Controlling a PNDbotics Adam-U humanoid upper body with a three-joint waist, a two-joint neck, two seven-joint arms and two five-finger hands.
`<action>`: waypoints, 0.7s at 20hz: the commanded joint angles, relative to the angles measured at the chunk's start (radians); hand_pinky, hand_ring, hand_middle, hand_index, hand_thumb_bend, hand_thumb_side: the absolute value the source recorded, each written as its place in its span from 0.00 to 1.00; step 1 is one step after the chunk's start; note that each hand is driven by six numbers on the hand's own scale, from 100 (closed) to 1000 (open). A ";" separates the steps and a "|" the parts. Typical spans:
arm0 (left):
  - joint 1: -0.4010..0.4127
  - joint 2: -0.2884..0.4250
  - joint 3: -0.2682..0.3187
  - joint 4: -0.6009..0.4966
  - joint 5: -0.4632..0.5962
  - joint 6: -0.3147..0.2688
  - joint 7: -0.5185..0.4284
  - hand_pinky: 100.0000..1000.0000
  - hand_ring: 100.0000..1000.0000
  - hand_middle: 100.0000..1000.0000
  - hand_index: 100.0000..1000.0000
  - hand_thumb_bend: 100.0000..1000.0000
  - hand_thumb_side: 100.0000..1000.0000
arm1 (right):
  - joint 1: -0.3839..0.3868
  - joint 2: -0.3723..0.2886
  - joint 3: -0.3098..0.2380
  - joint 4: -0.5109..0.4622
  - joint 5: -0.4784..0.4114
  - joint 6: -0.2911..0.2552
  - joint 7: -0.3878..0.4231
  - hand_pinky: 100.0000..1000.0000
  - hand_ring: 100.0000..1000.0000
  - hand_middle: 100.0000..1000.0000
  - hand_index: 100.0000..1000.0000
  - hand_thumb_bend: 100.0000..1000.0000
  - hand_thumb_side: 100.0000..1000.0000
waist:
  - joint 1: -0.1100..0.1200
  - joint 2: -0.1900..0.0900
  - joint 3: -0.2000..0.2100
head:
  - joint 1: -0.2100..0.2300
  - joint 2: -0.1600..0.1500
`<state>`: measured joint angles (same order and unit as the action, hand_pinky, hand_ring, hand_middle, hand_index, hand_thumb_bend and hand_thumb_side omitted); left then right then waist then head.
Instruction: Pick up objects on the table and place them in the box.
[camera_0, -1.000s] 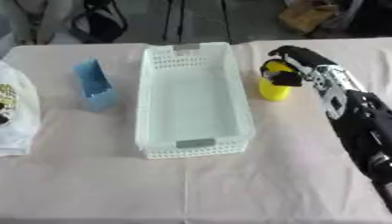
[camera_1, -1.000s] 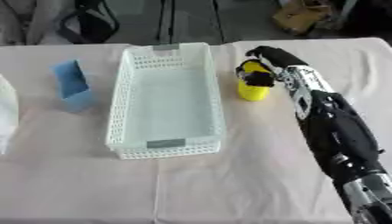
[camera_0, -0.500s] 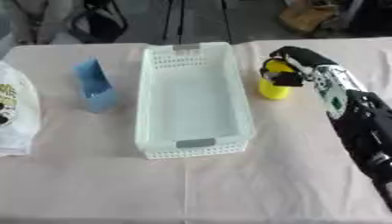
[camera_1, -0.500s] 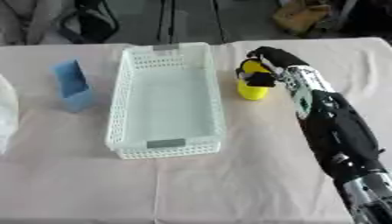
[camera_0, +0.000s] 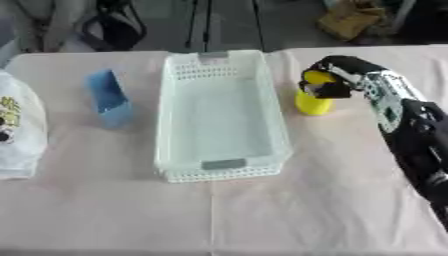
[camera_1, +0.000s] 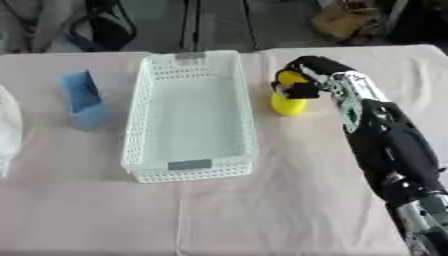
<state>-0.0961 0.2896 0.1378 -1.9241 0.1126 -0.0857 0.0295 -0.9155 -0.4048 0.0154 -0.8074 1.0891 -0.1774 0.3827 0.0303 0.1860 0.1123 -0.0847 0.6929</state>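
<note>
A yellow cup-shaped object (camera_0: 311, 103) stands upright on the table (camera_0: 262, 215), just beside the white basket (camera_0: 219, 164) at its 3 o'clock side, near the basket's far end. The right hand (camera_0: 331, 80) sits on the top of the yellow object, its black fingers (camera_1: 296, 89) curled over and around the upper rim, so the upper part of the object is partly hidden. The object is resting on the cloth. The right arm (camera_1: 389, 145) runs from the hand toward 5 o'clock, black with a pale silver section near the wrist.

The basket is a long perforated white box lying lengthwise from 12 to 6 o'clock in the middle of the table, with nothing visible inside it. At its 9 o'clock side, apart from it, a blue object (camera_0: 108, 98) stands upright, a flat tilted upper part above a paler base. Farther toward 9 o'clock, at the edge of the view, lies a white item with a yellow and black print (camera_0: 16, 131). A pale pinkish cloth covers the table.
</note>
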 joint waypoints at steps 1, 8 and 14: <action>-0.012 0.013 0.000 -0.023 0.002 -0.001 -0.003 0.52 0.59 0.61 0.83 0.16 0.93 | 0.021 0.007 0.015 0.031 -0.013 -0.007 0.067 0.65 0.76 0.86 0.91 0.31 0.84 | 0.005 -0.003 0.000 | -0.003 0.008; -0.012 0.012 0.000 -0.023 0.002 -0.001 -0.004 0.52 0.59 0.62 0.83 0.16 0.93 | 0.028 0.010 0.016 0.021 -0.023 -0.015 0.092 0.27 0.47 0.73 0.81 0.06 0.34 | 0.006 -0.003 -0.001 | -0.003 0.008; -0.013 0.012 0.000 -0.022 0.003 -0.002 -0.004 0.52 0.59 0.62 0.83 0.16 0.93 | 0.031 0.009 0.019 0.005 -0.001 -0.019 0.025 0.20 0.41 0.69 0.77 0.00 0.18 | 0.005 -0.003 0.000 | -0.003 0.009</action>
<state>-0.0975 0.2893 0.1371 -1.9245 0.1138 -0.0867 0.0275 -0.8973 -0.3995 0.0200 -0.8152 1.0681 -0.1964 0.4127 0.0325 0.1876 0.1106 -0.0852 0.6963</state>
